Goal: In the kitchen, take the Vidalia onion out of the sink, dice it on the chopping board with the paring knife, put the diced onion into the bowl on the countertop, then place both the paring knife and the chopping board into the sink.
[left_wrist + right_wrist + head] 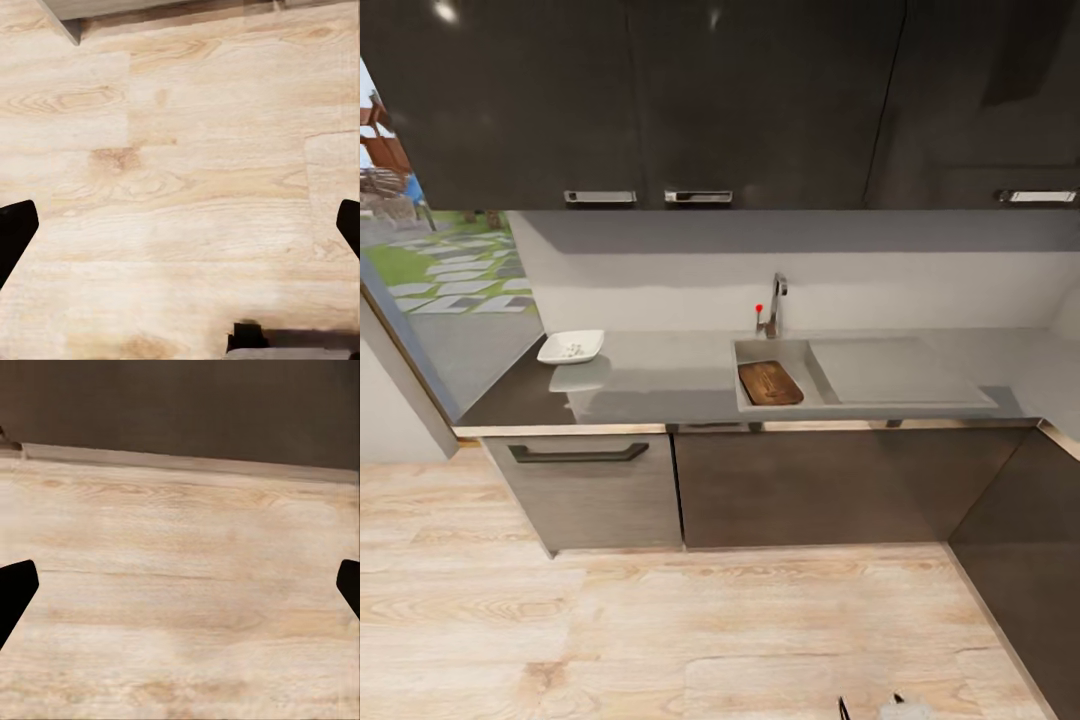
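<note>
Lying inside the sink, the chopping board fills its basin, the bowl sits near the tabletop's left end, and both jaws gape empty over wooden floor.

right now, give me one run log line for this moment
dark brown wooden chopping board: in grey steel sink | white squarish bowl: on glossy grey countertop, small white pieces inside | left hand: open | right hand: open
</note>
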